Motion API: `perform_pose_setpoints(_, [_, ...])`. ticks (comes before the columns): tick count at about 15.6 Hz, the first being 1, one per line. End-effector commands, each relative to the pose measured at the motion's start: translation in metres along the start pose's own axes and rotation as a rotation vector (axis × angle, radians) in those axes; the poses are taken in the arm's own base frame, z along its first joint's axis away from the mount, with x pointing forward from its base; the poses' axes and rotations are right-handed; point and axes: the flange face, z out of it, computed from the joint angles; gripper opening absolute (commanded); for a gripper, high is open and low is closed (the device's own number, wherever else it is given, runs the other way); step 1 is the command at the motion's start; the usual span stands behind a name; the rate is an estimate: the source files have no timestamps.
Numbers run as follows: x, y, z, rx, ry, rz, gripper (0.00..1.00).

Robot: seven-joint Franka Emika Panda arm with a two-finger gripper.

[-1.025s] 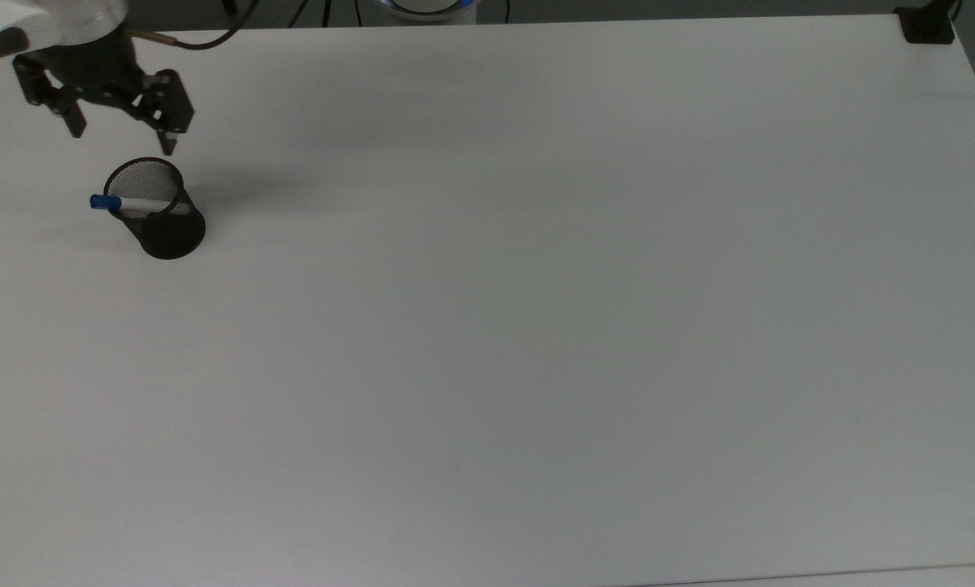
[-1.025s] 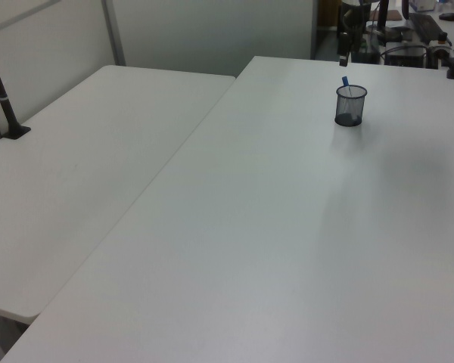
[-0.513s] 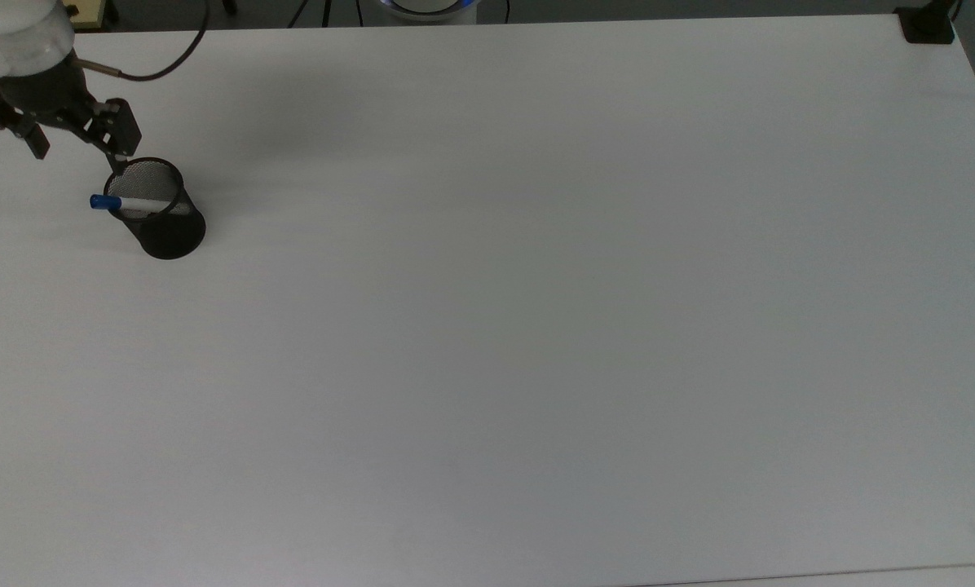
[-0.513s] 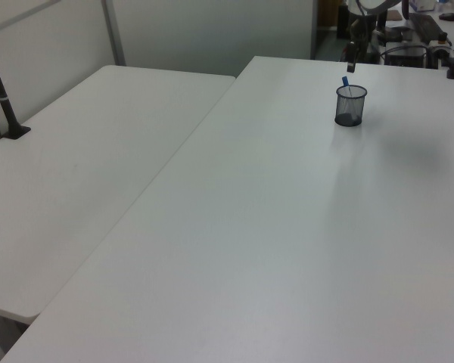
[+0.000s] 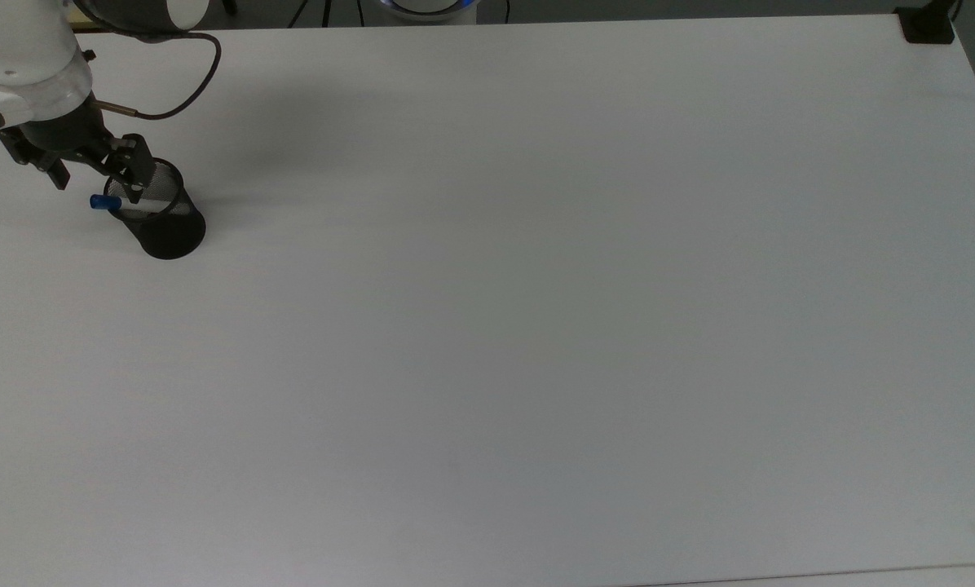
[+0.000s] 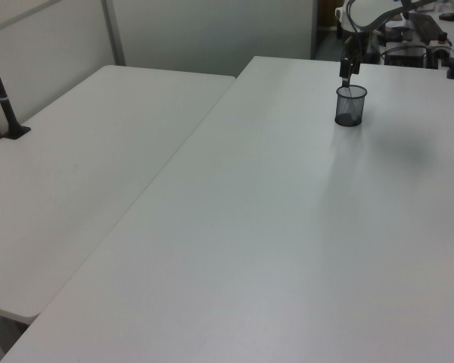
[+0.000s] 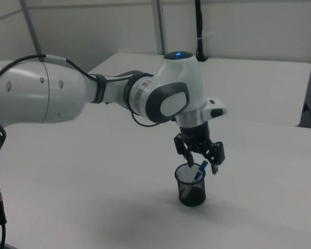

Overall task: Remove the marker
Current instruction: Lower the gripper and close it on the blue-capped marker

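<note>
The marker (image 7: 200, 170) stands tilted in the black mesh cup (image 7: 191, 185), its blue cap up and leaning toward the right view's right, past the rim. The gripper (image 7: 202, 162) hangs just above the cup with its fingers spread open, one on each side of the cap, holding nothing. The cup sits near the top view's left edge of the white table (image 5: 536, 326); toward the top view's right there is wide free surface.

One slim white-barrelled marker with a blue cap (image 5: 106, 202) (image 7: 199, 170), one black cylindrical mesh cup (image 5: 164, 224) (image 6: 349, 107) (image 7: 191, 188), two white rectangular tables (image 5: 536, 326) (image 6: 76, 174), one black two-finger gripper (image 5: 96, 175) (image 7: 202, 162).
</note>
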Motion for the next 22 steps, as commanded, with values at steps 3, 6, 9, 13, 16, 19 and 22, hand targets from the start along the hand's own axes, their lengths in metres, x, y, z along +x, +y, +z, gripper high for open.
perform_pose_setpoints(3, [0.008, -0.004, 0.006, 0.003, 0.054, -0.003, 0.44])
perform_pose_setpoints(6, [0.01, -0.009, 0.009, 0.007, 0.051, 0.034, 0.42])
perform_pose_setpoints(9, [0.01, -0.009, 0.008, 0.007, 0.051, 0.034, 0.39])
perform_pose_setpoints(13, [0.011, -0.012, 0.007, 0.009, 0.052, 0.03, 0.31])
perform_pose_setpoints(16, [0.011, -0.013, 0.005, 0.009, 0.052, 0.028, 0.26])
perform_pose_setpoints(19, [0.011, -0.014, -0.001, 0.011, 0.056, 0.027, 0.23])
perform_pose_setpoints(22, [0.011, -0.014, -0.008, 0.031, 0.073, 0.043, 0.13])
